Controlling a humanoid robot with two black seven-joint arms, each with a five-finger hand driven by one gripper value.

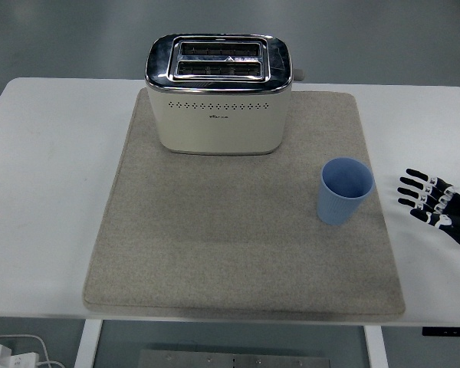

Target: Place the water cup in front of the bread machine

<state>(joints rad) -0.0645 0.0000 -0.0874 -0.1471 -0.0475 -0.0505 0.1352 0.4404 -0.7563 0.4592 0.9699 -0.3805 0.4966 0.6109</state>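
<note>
Fingers spread and empty, the right hand [433, 204] hovers over the counter [46, 169]. Cup [344, 190] stands upright just left of it on the mat [238, 245], apart; toaster [218, 93] sits farther left and beyond.

Only the right hand [437, 208] shows, at the picture's right edge, and it's a mostly black hand. The fingers [415, 184] are slim and segmented, dark link after dark link. Small white patches sit at the knuckle joints, a row of pale marks across the black. Behind them, the wrist is mostly black too, running off the frame edge.
</note>
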